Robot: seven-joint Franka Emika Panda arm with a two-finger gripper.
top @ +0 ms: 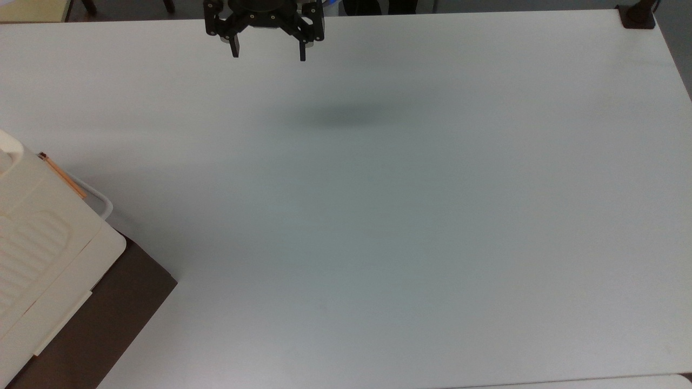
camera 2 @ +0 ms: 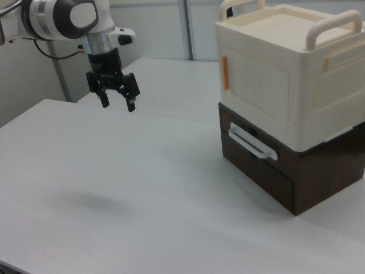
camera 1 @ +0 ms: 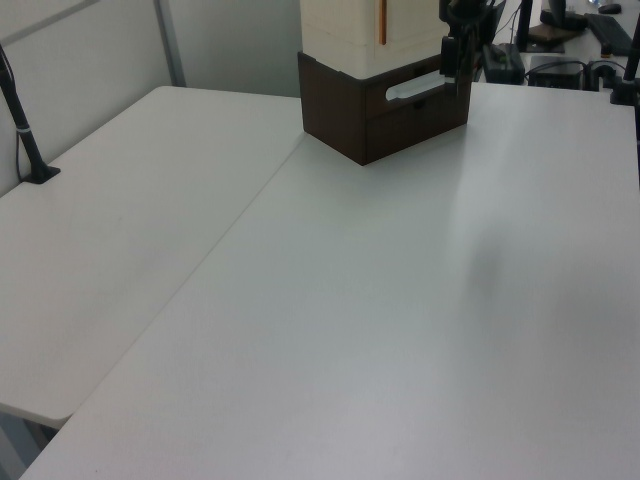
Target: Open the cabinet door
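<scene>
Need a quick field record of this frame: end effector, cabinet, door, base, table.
end effector: open, in the air above the table, apart from the cabinet
cabinet: cream-white box, stacked on a dark brown base
cabinet door: shut, flush with the front face, orange strip along its edge
base: dark brown, white loop handle on its front
table: white
</scene>
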